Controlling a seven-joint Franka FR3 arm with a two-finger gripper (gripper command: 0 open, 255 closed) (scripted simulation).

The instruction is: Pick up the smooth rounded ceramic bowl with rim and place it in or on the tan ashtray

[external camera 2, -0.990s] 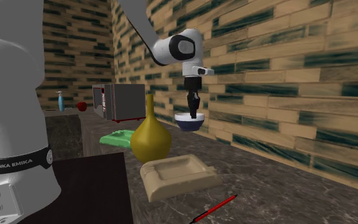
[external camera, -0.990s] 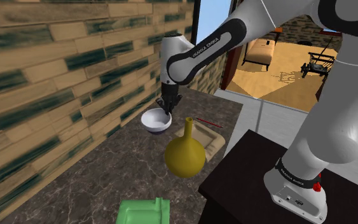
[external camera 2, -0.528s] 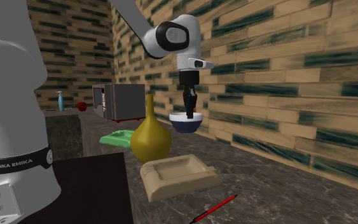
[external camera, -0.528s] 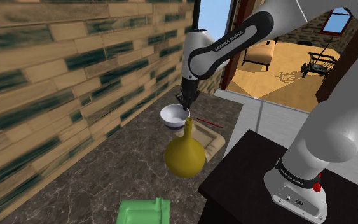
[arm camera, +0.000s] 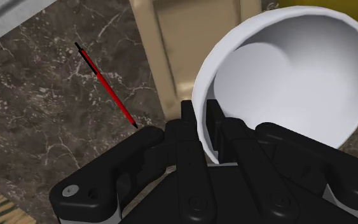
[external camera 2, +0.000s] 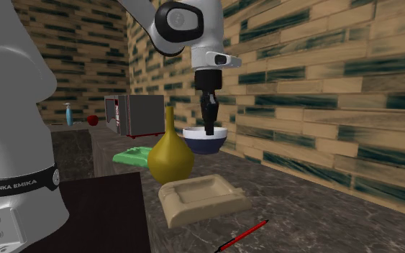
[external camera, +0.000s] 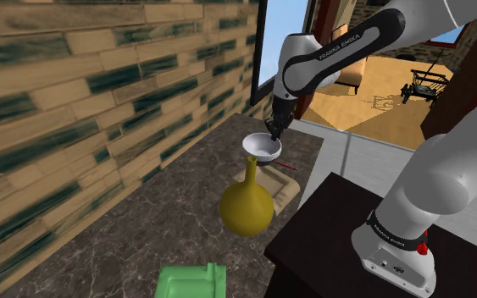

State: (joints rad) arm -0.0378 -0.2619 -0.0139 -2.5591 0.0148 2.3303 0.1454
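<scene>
In the shoulder view the yellow round-bellied vase [external camera: 246,207] hides much of the tan square ashtray [external camera: 283,184]. The black gripper [arm camera: 203,114] is clamped on the rim of the smooth rounded bowl [arm camera: 285,70], white inside and dark blue underneath, held aloft roughly above the ashtray.

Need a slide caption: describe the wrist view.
Gripper clasps the white bowl by its rim above the tan ashtray, red pen nearby.

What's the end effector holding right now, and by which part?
The end effector is shut on the white bowl. It grips the bowl at its rim, with the wall clamped from inside and outside.
</scene>
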